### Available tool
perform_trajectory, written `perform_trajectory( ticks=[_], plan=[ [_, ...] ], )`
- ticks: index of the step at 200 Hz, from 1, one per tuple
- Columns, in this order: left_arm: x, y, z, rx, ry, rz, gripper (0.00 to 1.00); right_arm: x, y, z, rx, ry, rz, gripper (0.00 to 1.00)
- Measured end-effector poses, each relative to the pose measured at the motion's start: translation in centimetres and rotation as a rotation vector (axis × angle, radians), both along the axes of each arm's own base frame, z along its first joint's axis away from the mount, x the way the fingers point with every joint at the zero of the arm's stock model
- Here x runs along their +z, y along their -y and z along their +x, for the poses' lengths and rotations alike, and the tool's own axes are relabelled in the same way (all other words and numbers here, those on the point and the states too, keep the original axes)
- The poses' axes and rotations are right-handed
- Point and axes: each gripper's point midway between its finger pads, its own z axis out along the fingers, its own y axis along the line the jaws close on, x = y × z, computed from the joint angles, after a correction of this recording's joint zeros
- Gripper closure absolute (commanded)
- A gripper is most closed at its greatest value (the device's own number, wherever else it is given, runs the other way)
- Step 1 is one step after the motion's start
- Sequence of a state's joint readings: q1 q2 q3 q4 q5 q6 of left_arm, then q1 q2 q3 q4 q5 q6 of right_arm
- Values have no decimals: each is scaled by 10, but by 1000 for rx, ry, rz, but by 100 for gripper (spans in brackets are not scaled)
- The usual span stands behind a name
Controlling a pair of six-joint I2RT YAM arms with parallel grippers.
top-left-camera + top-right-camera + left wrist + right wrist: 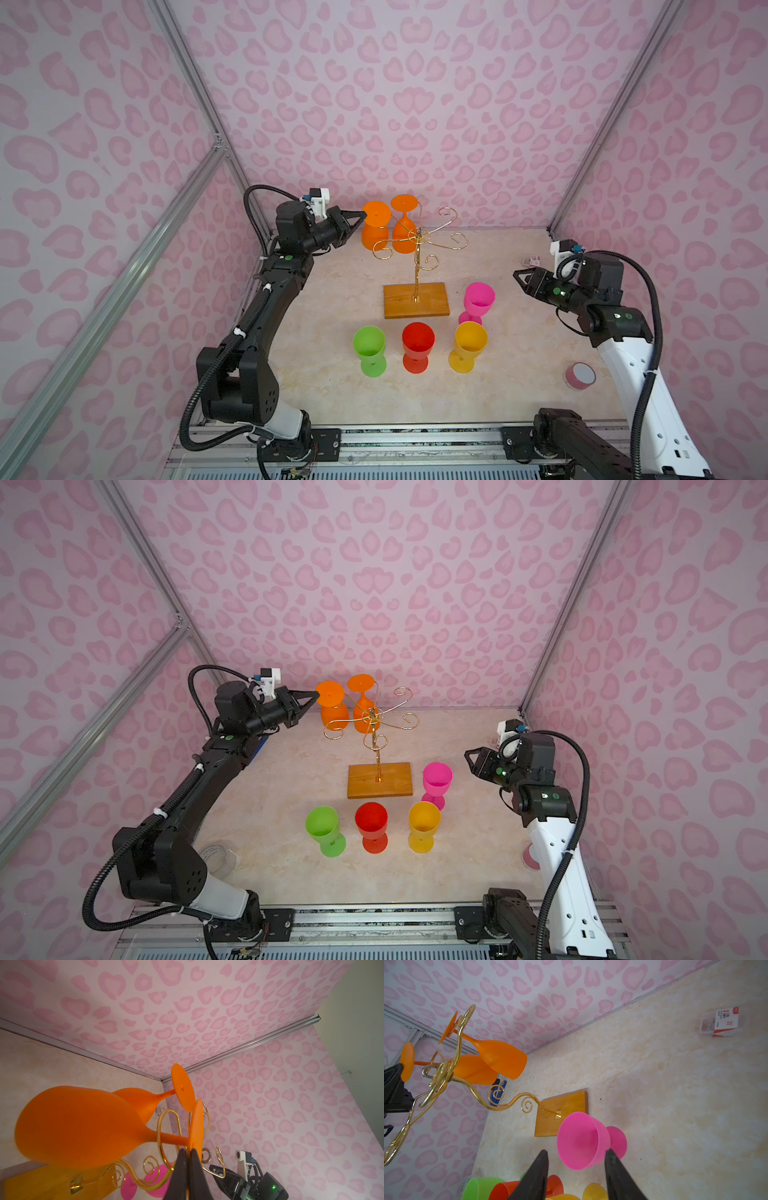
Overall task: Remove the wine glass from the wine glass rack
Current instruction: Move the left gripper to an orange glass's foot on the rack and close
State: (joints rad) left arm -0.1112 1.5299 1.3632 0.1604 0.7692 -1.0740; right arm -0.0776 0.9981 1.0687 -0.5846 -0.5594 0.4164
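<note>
Wine glass rack [399, 301] stands mid-counter: wooden base flat on the counter [332, 299], gold pole upright, curled arms spread at the top.

Wine glass [374, 237], orange, hangs upside down from an arm on the rack's left side, foot up and bowl down. Second orange glass [404, 203] hangs the same way just beside it, toward the back wall.

Left tool [365, 214] is raised to rack height. Its fingers are together, pinching the rim of the wine glass's foot; the left wrist view shows both tips [188, 1150] closed on the disc's edge, with the stem inside the wire loop.

Right tool [519, 280] hovers to the right, jaws apart, holding nothing. It sits clear of the pink glass [479, 297], which stands upright right of the base.

Green glass [369, 343], red glass [417, 340] and yellow glass [470, 338] stand upright in a row in front of the base.
</note>
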Motion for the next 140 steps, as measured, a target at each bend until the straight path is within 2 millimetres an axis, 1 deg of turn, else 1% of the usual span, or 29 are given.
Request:
perform_trajectory(
  ticks=[22, 49, 81, 109, 140],
  plan=[
    [2, 0, 1, 3, 0, -5, 97, 0, -1, 0, 1, -1, 11, 55],
    [5, 5, 4, -6, 10, -17, 98, 3, -1, 1, 3, 11, 12, 55],
    [-1, 19, 10, -38, -13, -24, 98, 3, -1, 2, 3, 12, 13, 55],
    [2, 32, 7, -78, -11, -37, 98, 3, -2, 2, 2, 10, 17, 55],
    [3, 35, 3, -93, -7, -43, 98, 3, -2, 2, 3, 9, 20, 55]
  ],
)
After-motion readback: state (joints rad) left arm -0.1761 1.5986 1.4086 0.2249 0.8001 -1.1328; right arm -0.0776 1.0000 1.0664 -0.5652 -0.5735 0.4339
